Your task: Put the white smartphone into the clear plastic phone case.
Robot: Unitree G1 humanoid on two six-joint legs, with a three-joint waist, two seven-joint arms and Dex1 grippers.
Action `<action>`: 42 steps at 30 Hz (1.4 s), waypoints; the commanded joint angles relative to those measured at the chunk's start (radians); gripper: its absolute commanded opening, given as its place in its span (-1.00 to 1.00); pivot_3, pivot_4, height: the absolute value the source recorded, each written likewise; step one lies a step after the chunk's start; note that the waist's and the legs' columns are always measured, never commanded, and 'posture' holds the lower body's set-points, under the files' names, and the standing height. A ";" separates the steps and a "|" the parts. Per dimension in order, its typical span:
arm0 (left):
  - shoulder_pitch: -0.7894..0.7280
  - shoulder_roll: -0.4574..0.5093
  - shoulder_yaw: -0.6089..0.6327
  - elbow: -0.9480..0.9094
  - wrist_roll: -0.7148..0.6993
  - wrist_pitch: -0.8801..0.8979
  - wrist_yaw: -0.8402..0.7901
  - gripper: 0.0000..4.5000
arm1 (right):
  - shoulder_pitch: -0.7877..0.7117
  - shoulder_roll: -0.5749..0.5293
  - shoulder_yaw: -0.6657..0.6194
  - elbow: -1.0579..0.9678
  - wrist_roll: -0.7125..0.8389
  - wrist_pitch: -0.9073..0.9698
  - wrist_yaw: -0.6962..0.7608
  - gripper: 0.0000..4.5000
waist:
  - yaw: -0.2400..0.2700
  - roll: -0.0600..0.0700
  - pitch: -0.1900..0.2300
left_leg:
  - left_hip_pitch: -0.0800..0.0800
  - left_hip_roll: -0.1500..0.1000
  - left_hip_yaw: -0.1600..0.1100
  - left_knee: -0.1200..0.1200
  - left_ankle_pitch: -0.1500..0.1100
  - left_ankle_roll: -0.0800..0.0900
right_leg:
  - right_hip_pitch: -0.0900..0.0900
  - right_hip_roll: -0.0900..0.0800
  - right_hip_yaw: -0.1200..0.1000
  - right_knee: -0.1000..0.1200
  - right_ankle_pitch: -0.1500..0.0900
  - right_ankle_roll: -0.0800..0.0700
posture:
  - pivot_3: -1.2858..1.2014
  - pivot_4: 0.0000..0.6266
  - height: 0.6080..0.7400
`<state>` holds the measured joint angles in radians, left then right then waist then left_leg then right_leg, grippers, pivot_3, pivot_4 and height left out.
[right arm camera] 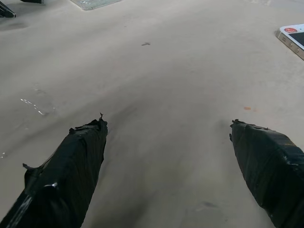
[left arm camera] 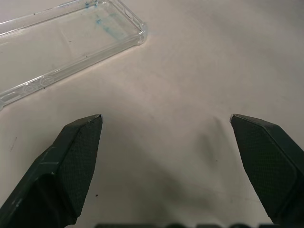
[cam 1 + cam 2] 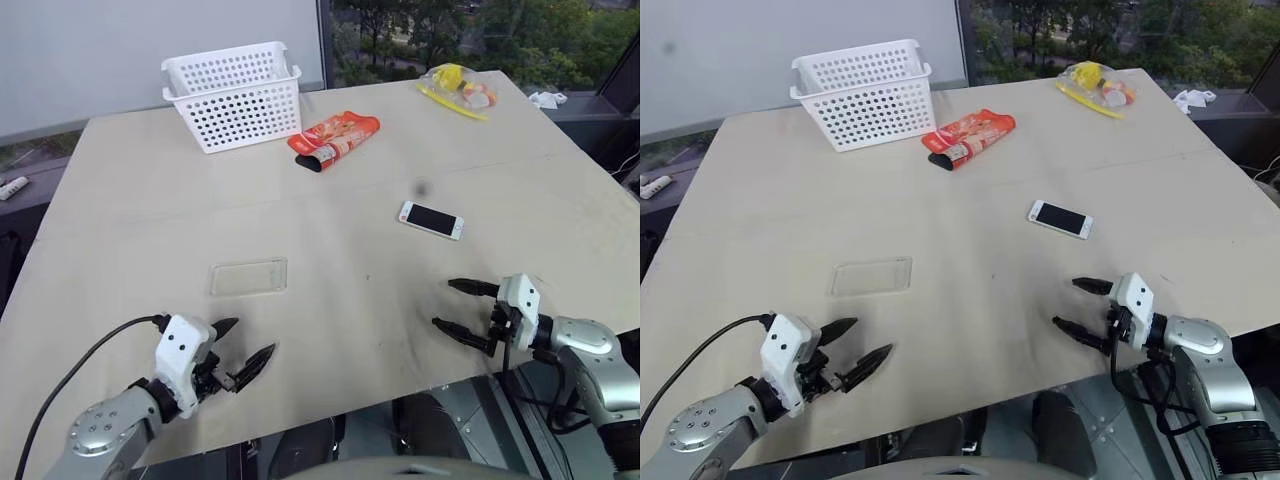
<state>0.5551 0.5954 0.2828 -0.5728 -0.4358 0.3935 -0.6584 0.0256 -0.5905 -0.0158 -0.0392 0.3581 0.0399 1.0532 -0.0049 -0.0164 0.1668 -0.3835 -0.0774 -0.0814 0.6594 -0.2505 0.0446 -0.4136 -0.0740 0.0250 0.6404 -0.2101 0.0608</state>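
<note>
The white smartphone [image 3: 431, 220] lies flat, screen up, on the pale table right of centre. The clear plastic phone case [image 3: 249, 277] lies flat left of centre, and one end of the case [image 2: 71, 35] shows close in the left wrist view. My left gripper [image 3: 245, 352] hovers open near the table's front edge, just short of the case, with nothing between its fingers [image 2: 78, 147]. My right gripper [image 3: 452, 305] stands open near the front right edge, well short of the phone, whose corner [image 1: 293, 39] shows in the right wrist view. Both grippers are empty.
A white perforated basket [image 3: 236, 95] stands at the back left. A red snack packet [image 3: 335, 139] lies beside it. A clear bag with yellow items [image 3: 458, 88] sits at the back right. The table's front edge [image 3: 400, 395] runs just behind both grippers.
</note>
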 commanded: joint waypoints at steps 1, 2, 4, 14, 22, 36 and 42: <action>0.009 -0.015 0.008 0.009 -0.012 -0.063 -0.041 1.00 | -0.021 0.000 -0.014 0.017 -0.001 -0.041 0.009 0.99 | 0.000 0.000 0.000 | 0.000 0.000 0.000 0.000 0.000 0.000 | 0.000 0.000 0.000 0.000 0.001 -0.001 | 0.03 -0.52 1.00; 0.011 -0.015 0.014 0.012 -0.028 -0.079 -0.068 1.00 | -0.034 0.005 -0.013 0.032 -0.002 -0.048 0.008 0.99 | 0.000 0.000 0.000 | 0.000 0.000 0.000 0.000 0.000 0.000 | 0.000 0.000 0.000 0.000 0.001 -0.002 | 0.03 -0.52 1.00; 0.010 -0.014 0.026 0.014 -0.046 -0.100 -0.102 1.00 | -0.050 0.009 -0.011 0.048 -0.002 -0.055 0.009 0.99 | 0.000 0.000 0.000 | 0.000 0.001 0.000 0.000 0.000 0.000 | 0.000 0.000 -0.001 -0.001 0.001 -0.002 | 0.03 -0.52 1.00; -0.047 0.026 0.027 0.073 -0.031 -0.138 -0.161 1.00 | -0.057 0.017 -0.010 0.049 0.001 -0.072 0.008 0.99 | 0.004 0.001 0.000 | 0.000 0.001 0.000 0.000 0.000 0.000 | 0.000 0.000 -0.003 -0.001 -0.001 0.001 | 0.03 -0.52 1.00; -0.196 0.133 0.040 0.190 -0.029 -0.148 -0.264 1.00 | -0.040 0.008 0.025 -0.103 0.062 -0.009 0.052 0.99 | 0.007 0.002 0.001 | 0.000 0.001 -0.001 -0.001 0.000 0.000 | 0.000 0.000 -0.004 -0.002 -0.001 0.001 | 0.03 -0.52 1.00; -0.709 0.278 -0.233 0.811 0.183 -0.327 -0.576 0.42 | -0.103 -0.022 0.080 -0.371 0.135 0.161 0.024 1.00 | 0.018 0.002 0.002 | -0.002 0.001 -0.001 -0.006 0.000 0.001 | -0.002 0.000 -0.010 -0.007 0.004 0.001 | 0.03 -0.52 1.00; -0.824 0.244 -0.322 0.923 0.251 -0.404 -0.614 -0.55 | -0.095 -0.037 0.068 -0.407 0.141 0.190 -0.011 1.00 | 0.022 0.006 -0.001 | -0.002 0.001 -0.003 -0.008 0.000 0.001 | -0.003 -0.001 -0.009 -0.007 0.005 0.000 | 0.03 -0.52 1.00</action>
<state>-0.2768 0.8518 -0.0052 0.3189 -0.2208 -0.0183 -1.2713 -0.0705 -0.6181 0.0750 -0.4000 0.4850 0.2279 1.0537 0.0168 -0.0103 0.1662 -0.3850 -0.0760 -0.0845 0.6514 -0.2503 0.0458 -0.4156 -0.0751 0.0163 0.6329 -0.2054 0.0612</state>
